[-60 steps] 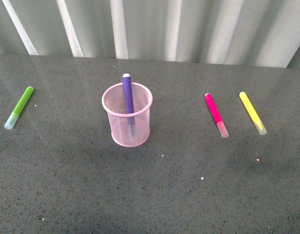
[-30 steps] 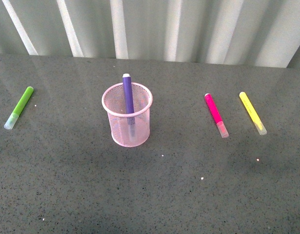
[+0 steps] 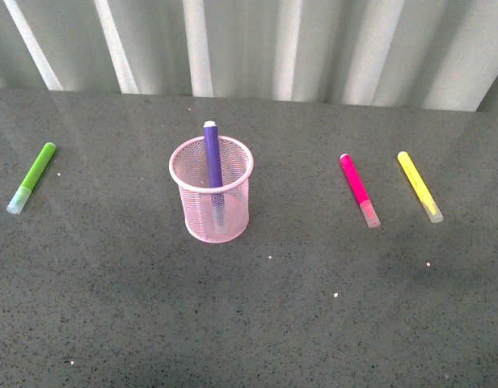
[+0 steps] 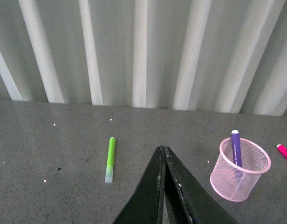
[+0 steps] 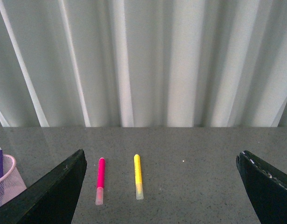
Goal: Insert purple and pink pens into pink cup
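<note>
Neither arm shows in the front view. Left gripper [image 4: 163,150]: jaws pressed together, nothing between them, hanging over the table [image 3: 273,323] between the green marker [image 3: 35,174] and the pink cup [image 3: 196,214]. Right gripper [image 5: 161,154]: jaws spread wide, empty, looking out over the pink pen [image 3: 356,187] and yellow marker [image 3: 417,186].

Status: purple pen [image 3: 212,153] stands in the cup, top leaning to the far rim. Half done, by my read. Pink pen lies flat, right of the cup and well apart from it, clear cap toward the robot. The yellow marker is near it, further right, not touching.

Next is a right-arm job. Drop on the pink pen mid-barrel, jaws across it, outer finger clear of the yellow one. Grip the coloured body, since the cap may slip. Stand it up before the cup and enter on the near open side, clear of the purple pen. Light mesh: a rim knock may tip it.
</note>
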Tool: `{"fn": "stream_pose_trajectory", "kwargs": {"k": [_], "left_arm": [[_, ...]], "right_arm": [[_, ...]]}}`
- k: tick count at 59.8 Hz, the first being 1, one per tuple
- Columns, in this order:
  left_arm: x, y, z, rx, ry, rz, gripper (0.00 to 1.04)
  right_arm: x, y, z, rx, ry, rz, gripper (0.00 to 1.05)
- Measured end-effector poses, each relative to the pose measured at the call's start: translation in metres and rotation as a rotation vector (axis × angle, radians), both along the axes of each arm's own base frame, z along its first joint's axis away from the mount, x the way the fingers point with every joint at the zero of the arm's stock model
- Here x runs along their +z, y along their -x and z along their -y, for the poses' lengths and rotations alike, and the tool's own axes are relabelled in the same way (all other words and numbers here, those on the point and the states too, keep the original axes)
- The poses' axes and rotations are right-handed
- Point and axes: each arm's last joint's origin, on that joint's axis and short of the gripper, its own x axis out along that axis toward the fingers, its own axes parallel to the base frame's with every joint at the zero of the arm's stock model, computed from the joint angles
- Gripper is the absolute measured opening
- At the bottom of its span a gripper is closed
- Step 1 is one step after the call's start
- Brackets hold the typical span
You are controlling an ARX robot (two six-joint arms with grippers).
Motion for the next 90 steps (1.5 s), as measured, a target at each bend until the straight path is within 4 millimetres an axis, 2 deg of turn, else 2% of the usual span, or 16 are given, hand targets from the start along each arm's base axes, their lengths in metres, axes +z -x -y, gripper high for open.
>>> {"fn": "stream_pose_trajectory", "kwargs": {"k": [15,38,42,44,47,52,58,66,81,90], "left_arm": [[0.0,0.0,0.0,0.0,0.001,0.0,0.05],[0.0,0.0,0.0,0.0,0.0,0.0,0.81],[0.0,0.0,0.0,0.0,0.0,0.0,0.93],[0.0,0.0,0.0,0.002,0.0,0.0,0.99],[0.0,0.0,0.0,0.0,-0.002,0.002,0.98],[0.0,0.0,0.0,0.0,-0.002,0.001,0.98],[0.0,0.0,0.0,0.0,-0.002,0.001,0.98],[0.0,0.0,0.0,0.0,-0.002,0.001,0.98],[0.0,0.0,0.0,0.0,-0.002,0.001,0.98],[0.0,0.0,0.0,0.0,-0.002,0.001,0.98]], "right_arm": [[0.0,0.0,0.0,0.0,0.0,0.0,0.98],[0.0,0.0,0.0,-0.011,-0.009,-0.012,0.98],[0.001,-0.001,0.001,-0.116,-0.078,-0.252,0.98],[0.002,-0.005,0.003,-0.167,-0.142,-0.454,0.98],[0.006,-0.02,0.009,-0.242,-0.235,-0.633,0.98],[0.011,-0.044,0.014,-0.228,-0.292,-0.693,0.98],[0.016,-0.089,0.018,-0.203,-0.245,-0.749,0.98],[0.005,-0.131,0.015,-0.163,-0.163,-0.825,0.98],[-0.011,-0.189,-0.009,-0.006,-0.016,-0.872,0.98],[-0.017,-0.217,-0.018,0.039,0.007,-0.89,0.98]]}}
